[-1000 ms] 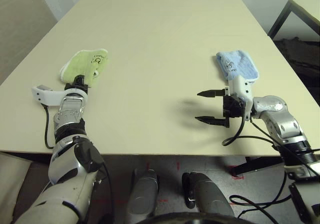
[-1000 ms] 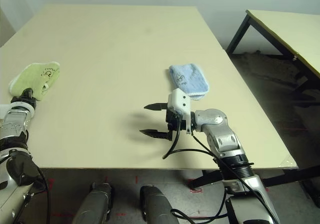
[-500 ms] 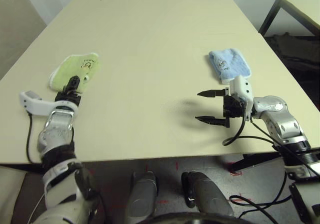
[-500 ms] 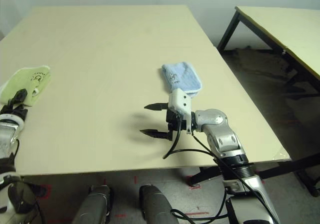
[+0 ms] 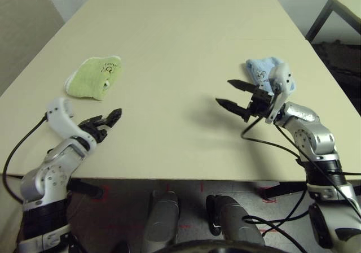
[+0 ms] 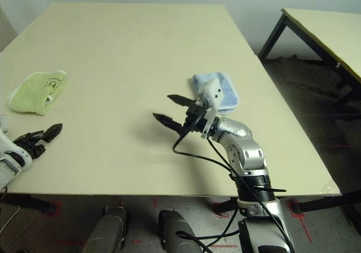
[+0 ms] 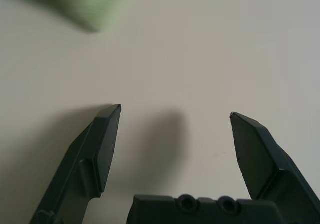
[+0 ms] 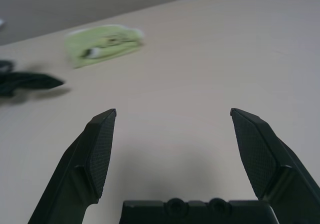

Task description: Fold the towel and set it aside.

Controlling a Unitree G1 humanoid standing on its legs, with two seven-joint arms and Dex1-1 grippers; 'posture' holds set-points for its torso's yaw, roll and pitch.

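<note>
The folded green towel (image 5: 93,78) is lying on the worktop (image 5: 180,44) at its left side. The left claw (image 5: 107,119) is hovering open just short of it, empty. The right claw (image 5: 234,95) is gaping open beside a light blue towel (image 5: 260,69).

**Open tabletop between two cloths**

I see bare table (image 5: 180,49) across the middle and far end, free for passage. Only the towel (image 5: 93,77) near the left edge and a blue towel (image 5: 264,70) at right intrude.
</note>
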